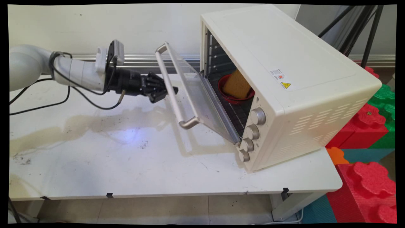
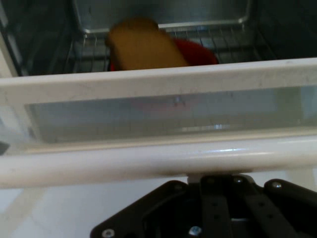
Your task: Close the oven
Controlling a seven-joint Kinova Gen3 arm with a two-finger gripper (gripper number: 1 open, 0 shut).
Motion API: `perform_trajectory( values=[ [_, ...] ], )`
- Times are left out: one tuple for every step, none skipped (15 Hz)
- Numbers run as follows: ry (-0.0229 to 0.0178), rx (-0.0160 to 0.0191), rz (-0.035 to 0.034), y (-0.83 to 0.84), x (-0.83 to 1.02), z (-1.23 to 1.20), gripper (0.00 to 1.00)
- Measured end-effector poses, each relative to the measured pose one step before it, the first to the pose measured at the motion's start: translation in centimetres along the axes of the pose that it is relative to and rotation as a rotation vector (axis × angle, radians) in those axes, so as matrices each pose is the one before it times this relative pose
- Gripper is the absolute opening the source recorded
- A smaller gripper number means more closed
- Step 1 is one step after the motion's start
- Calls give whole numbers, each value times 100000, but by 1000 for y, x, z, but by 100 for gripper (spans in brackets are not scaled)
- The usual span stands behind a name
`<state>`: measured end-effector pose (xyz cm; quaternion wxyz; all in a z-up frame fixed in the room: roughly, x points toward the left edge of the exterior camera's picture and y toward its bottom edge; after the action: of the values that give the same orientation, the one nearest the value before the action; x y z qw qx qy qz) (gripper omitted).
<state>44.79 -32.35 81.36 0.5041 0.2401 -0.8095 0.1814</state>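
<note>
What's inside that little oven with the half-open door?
On the oven's wire rack sits a red bowl holding a slice of toast. The toast covers the bowl's inside, so anything under it stays hidden.

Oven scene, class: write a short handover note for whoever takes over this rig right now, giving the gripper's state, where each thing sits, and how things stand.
Gripper: at the handle of the oven door; shut.
Oven: on the white table, door partly open, tilted outward.
Inside, on the wire rack: a red bowl with a slice of bread leaning in it.
Door stands neither fully down nor closed.
</note>
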Motion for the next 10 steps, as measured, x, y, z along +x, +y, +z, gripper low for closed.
perform_trajectory(
  values=[
    [1176,154,-362,-49,627,390,0],
    [1072,109,-374,-22,587,402,0],
    [768,58,-285,-21,449,351,0],
    [472,80,-137,-11,273,217,0],
    [638,24,-176,-18,380,311,0],
    [368,54,-95,-6,211,159,0],
    [406,79,-22,0,244,156,0],
    [215,47,0,-8,135,85,0],
    [229,-27,198,-10,170,106,0],
    [95,44,120,-17,70,10,0]
  ],
)
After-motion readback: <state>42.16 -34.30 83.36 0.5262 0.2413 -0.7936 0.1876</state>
